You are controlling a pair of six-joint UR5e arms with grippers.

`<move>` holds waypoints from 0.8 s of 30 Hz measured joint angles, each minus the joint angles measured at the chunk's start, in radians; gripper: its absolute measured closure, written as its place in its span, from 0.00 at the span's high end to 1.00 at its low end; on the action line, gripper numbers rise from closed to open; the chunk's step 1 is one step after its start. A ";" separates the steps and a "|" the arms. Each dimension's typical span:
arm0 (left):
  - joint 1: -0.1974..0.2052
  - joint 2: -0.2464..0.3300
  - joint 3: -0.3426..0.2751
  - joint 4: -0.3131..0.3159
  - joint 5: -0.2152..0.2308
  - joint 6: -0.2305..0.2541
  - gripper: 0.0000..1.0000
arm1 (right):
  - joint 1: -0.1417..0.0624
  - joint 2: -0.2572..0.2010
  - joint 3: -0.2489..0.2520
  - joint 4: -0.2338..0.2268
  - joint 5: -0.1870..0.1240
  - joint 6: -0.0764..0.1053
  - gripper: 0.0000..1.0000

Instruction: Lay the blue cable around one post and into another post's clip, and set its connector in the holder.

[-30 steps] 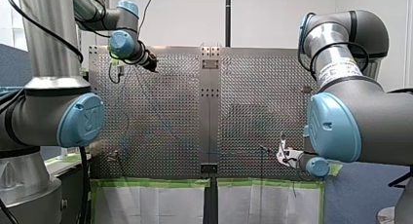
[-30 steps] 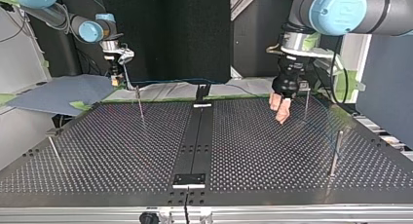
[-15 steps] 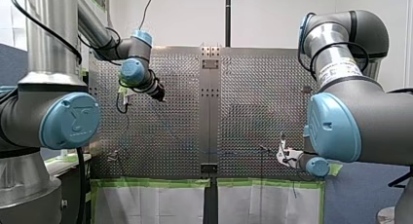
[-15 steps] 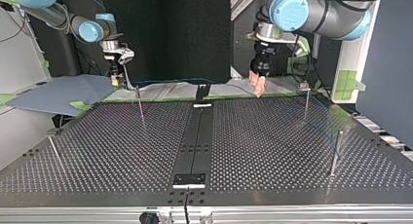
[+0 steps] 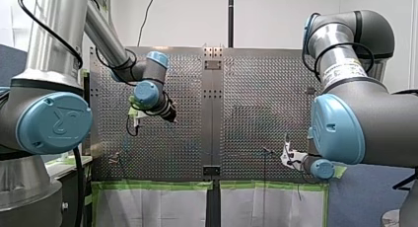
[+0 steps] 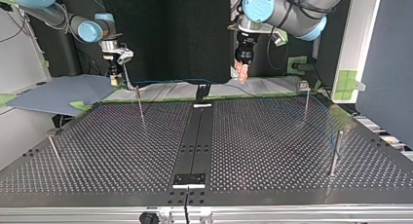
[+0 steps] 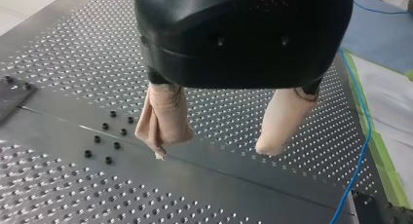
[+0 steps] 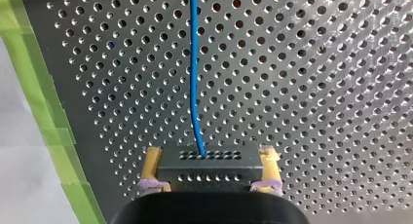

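In the right wrist view my right gripper (image 8: 211, 156) is shut on a black connector block (image 8: 209, 169), held between yellow pads. The thin blue cable (image 8: 194, 63) runs straight ahead from the block over the perforated plate. At the top view's far left, my right gripper (image 6: 116, 78) hangs just beyond a thin post (image 6: 140, 104). My left gripper (image 7: 216, 146) is open, its beige pads empty above the plate's centre strip, with the cable (image 7: 360, 141) off to one side. In the top view my left gripper (image 6: 242, 73) hovers at the far edge, near the middle.
Slim posts (image 6: 306, 102) (image 6: 336, 153) (image 6: 53, 151) stand on the perforated table (image 6: 272, 151). Small black fixtures (image 6: 202, 93) (image 6: 190, 180) sit at both ends of the centre strip. Green tape and white sheets (image 6: 165, 91) line the far edge.
My left arm has swung from beside the post at the top view's right up and leftward to the far middle edge, still open. My right arm has not moved.
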 joint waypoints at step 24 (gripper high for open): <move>-0.252 -0.252 0.111 0.252 -0.059 -0.038 1.00 | -0.006 0.000 0.000 0.039 0.012 -0.066 0.01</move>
